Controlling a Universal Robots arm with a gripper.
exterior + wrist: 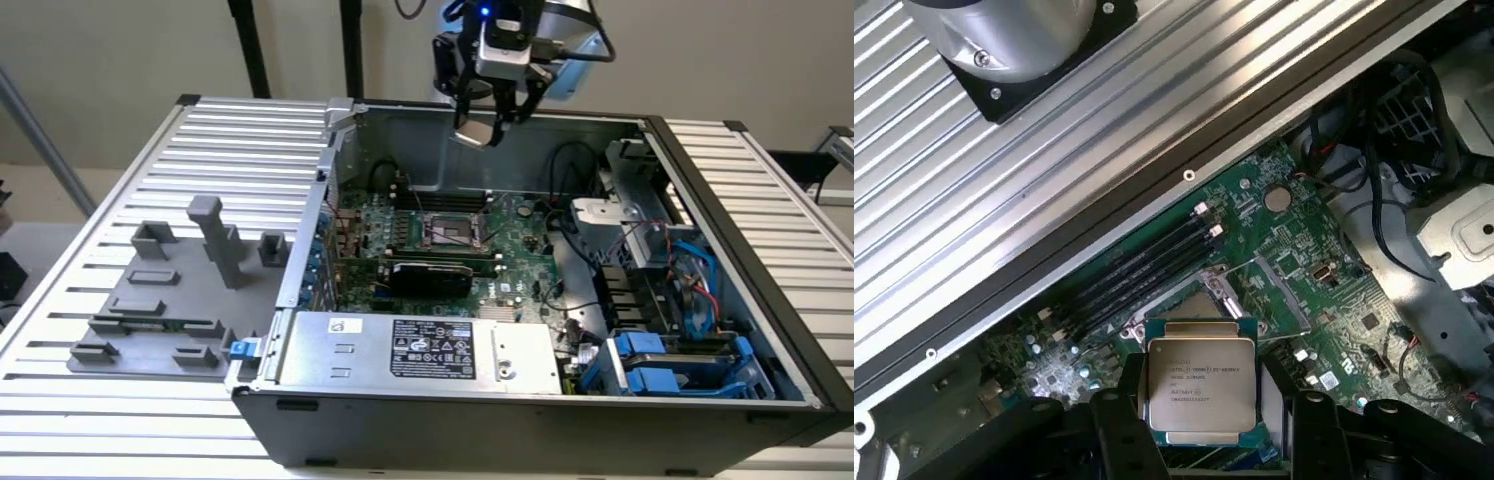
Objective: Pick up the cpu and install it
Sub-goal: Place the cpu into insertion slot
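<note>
My gripper (486, 127) hangs above the back wall of the open computer case (534, 420), shut on the cpu (471, 136). In the wrist view the cpu (1199, 385) is a flat square chip with a silvery printed top and a green edge. It sits level between the two black fingers (1122, 410) of the gripper (1202, 425). The silver-framed motherboard socket (453, 232) lies open well below, towards the middle of the green board. That socket (1189, 298) shows just beyond the held cpu.
The case's back wall (441, 150) and side walls ring the board. A power supply (427, 350) sits at the front, blue drive bays (667, 365) and cables at the exterior view's right. Grey fixture blocks (174, 290) stand on the slatted table (254, 130).
</note>
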